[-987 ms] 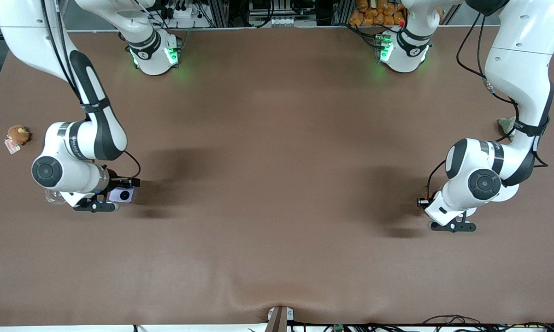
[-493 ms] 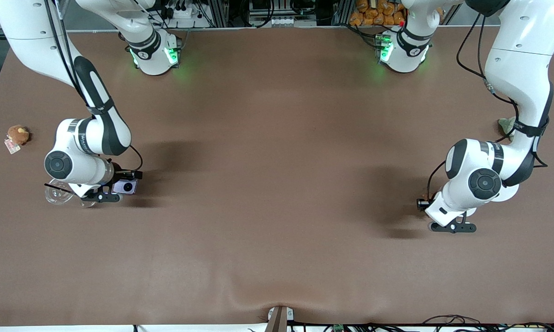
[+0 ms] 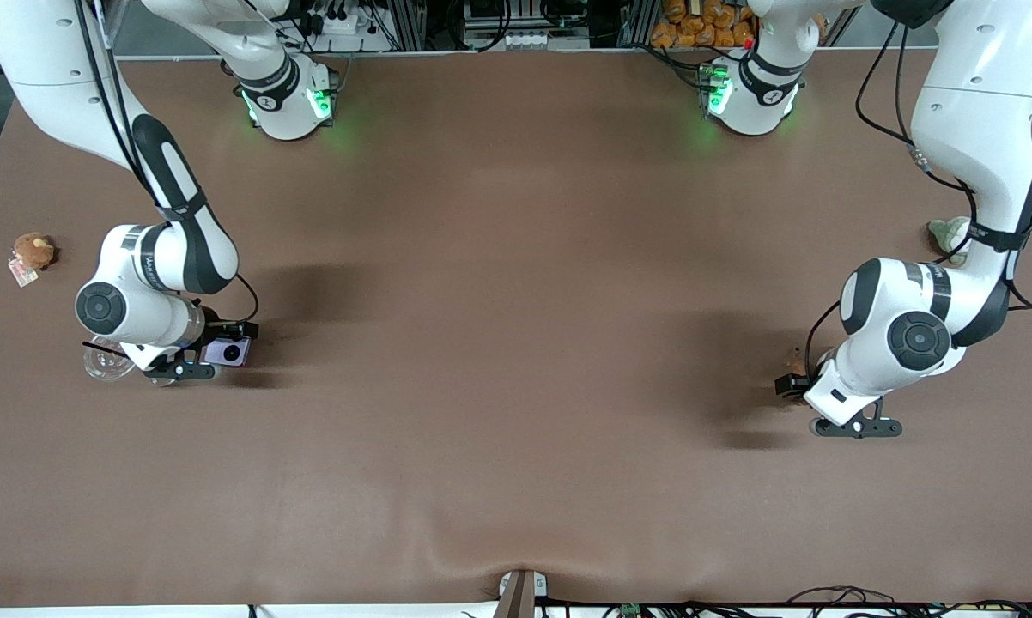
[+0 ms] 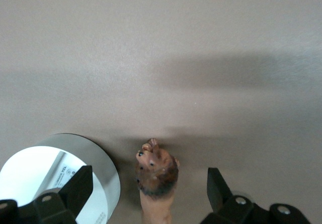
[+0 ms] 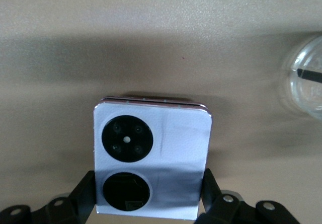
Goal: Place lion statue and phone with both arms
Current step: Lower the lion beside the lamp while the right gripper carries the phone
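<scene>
Right gripper [image 5: 146,204] is hanging low near the worktop's [image 3: 516,257] right-arm edge, clamping the phone [image 5: 151,163]. Left gripper [image 4: 150,189] is hovering near the opposite edge, fingers spread wide around the lion statue [image 4: 157,176], whose lower body is cut off from view.

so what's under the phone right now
Bare brown table shows around the phone, held between the right gripper fingers just above the table. The patch directly beneath is covered by the phone.

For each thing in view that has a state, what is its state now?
left gripper: open, fingers on either side of the lion.
lion statue: released, on the table.
right gripper: shut on the phone.
phone: folded, held over the table.
</scene>
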